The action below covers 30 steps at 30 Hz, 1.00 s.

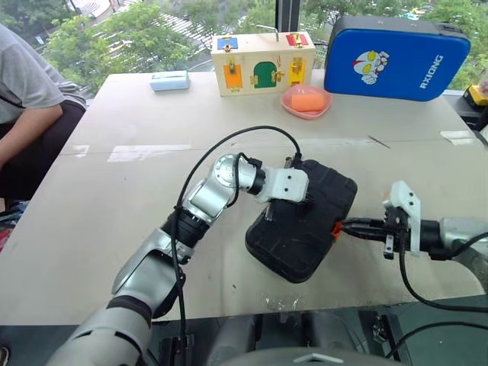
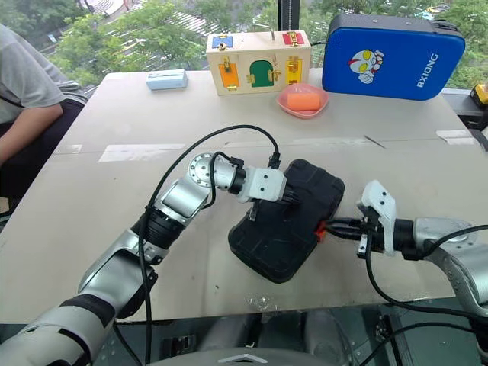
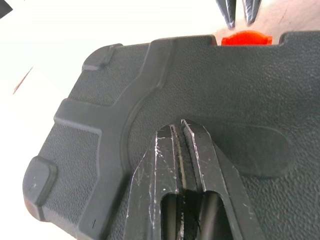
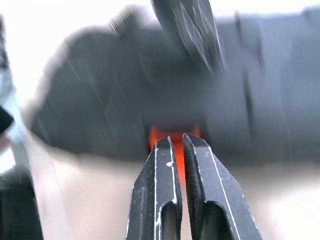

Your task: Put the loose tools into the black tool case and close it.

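Closed right pincer (image 4: 178, 141) at orange latch (image 4: 172, 134), black tool case (image 4: 125, 95).

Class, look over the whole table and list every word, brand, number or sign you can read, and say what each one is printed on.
"RXIONG": white letters running up the right side of the blue case at the back of the table.
Cartoon figure, no words: on the front of the blue case.
Black tool case: no lettering can be made out.
Wooden box with coloured doors: no readable text.
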Each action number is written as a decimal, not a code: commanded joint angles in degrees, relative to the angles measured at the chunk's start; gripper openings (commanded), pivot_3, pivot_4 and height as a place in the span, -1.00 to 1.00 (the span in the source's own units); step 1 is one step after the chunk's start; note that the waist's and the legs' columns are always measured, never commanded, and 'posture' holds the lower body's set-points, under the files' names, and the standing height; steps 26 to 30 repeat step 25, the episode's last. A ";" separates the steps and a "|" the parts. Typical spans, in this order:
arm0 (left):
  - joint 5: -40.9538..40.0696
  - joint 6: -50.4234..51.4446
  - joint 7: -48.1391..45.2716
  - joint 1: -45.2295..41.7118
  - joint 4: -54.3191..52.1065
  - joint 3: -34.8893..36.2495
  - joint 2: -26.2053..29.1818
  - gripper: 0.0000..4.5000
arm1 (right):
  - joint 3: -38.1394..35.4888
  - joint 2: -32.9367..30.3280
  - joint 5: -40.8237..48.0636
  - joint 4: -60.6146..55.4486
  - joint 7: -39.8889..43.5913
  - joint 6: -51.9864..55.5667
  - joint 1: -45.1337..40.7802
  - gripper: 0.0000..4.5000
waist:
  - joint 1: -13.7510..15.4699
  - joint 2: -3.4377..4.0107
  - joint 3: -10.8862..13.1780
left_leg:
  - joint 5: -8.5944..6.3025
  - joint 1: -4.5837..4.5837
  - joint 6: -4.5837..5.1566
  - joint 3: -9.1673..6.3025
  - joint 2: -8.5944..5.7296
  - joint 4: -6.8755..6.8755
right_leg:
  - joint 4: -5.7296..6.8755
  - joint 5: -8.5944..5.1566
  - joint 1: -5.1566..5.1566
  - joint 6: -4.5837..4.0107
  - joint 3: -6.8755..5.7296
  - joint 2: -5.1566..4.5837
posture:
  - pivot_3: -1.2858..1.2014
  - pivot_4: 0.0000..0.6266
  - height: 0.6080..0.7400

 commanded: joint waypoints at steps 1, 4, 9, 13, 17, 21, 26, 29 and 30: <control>4.14 3.55 -2.15 4.10 4.28 -4.44 1.40 -0.97 | -0.50 -0.78 0.00 -0.28 0.65 -2.07 1.15 -1.00 | 0.49 -0.04 -0.07 | 0.00 0.00 0.00 -0.08 -0.01 0.01 | -0.13 -0.01 0.10 0.02 -0.11 -0.01 | 0.03 -0.52 0.93; -1.24 12.09 -2.88 5.85 -0.90 0.68 3.60 -0.97 | -4.10 -4.53 -3.03 0.18 5.17 -9.34 5.41 -1.00 | 0.39 0.03 -0.11 | 0.02 0.00 -0.04 -0.08 -0.06 -0.01 | -0.38 -0.01 0.25 0.03 -0.09 -0.05 | 0.03 -0.52 0.93; -24.33 37.40 -14.19 12.73 -18.25 18.89 22.44 -0.15 | -16.33 -13.58 -0.23 8.74 20.39 -16.18 10.24 -0.41 | -2.49 0.27 0.02 | 0.00 -0.02 0.00 -0.10 0.00 -0.30 | -0.29 -0.02 -0.05 0.01 0.21 0.05 | 0.03 -0.52 0.93; -35.77 50.60 -20.58 20.41 -23.94 33.19 40.38 0.64 | -21.07 -20.81 2.80 17.95 28.65 -13.85 7.04 0.40 | -2.81 0.48 0.60 | -0.01 -0.10 0.00 -0.12 0.09 -0.39 | -0.28 0.00 -0.25 -0.04 0.41 0.07 | 0.03 -0.52 0.93; -38.54 52.67 -21.99 29.98 -26.76 45.49 49.52 1.00 | -20.08 -26.70 4.37 26.91 34.40 -11.12 1.37 0.99 | -0.97 0.82 0.97 | 0.07 -0.35 -0.16 -0.06 0.03 -0.36 | -0.43 0.01 -0.47 -0.03 0.41 -0.09 | 0.03 -0.52 0.93; -41.27 56.53 -18.48 34.20 -27.26 54.78 50.31 1.00 | -16.50 -25.99 4.27 31.94 34.69 -11.64 -4.82 0.99 | 0.36 0.90 1.17 | 0.01 -0.35 -0.07 -0.04 -0.01 -0.51 | -0.47 0.00 -0.48 -0.05 0.39 -0.26 | 0.03 -0.52 0.93; -40.17 51.83 -13.53 35.32 -29.66 54.11 46.45 1.00 | -13.55 -24.42 3.27 32.52 33.58 -12.66 -7.33 0.99 | 0.54 0.93 1.17 | 0.00 -0.36 -0.08 -0.01 -0.01 -0.55 | -0.47 0.00 -0.52 -0.06 0.43 -0.29 | 0.03 -0.52 0.93; -40.17 51.83 -13.53 35.32 -29.66 54.11 46.45 1.00 | -13.55 -24.42 3.27 32.52 33.58 -12.66 -7.33 0.99 | 0.54 0.93 1.17 | 0.00 -0.36 -0.08 -0.01 -0.01 -0.55 | -0.47 0.00 -0.52 -0.06 0.43 -0.29 | 0.03 -0.52 0.93; -40.17 51.83 -13.53 35.32 -29.66 54.11 46.45 1.00 | -13.55 -24.42 3.27 32.52 33.58 -12.66 -7.33 0.99 | 0.54 0.93 1.17 | 0.00 -0.36 -0.08 -0.01 -0.01 -0.55 | -0.47 0.00 -0.52 -0.06 0.43 -0.29 | 0.03 -0.52 0.93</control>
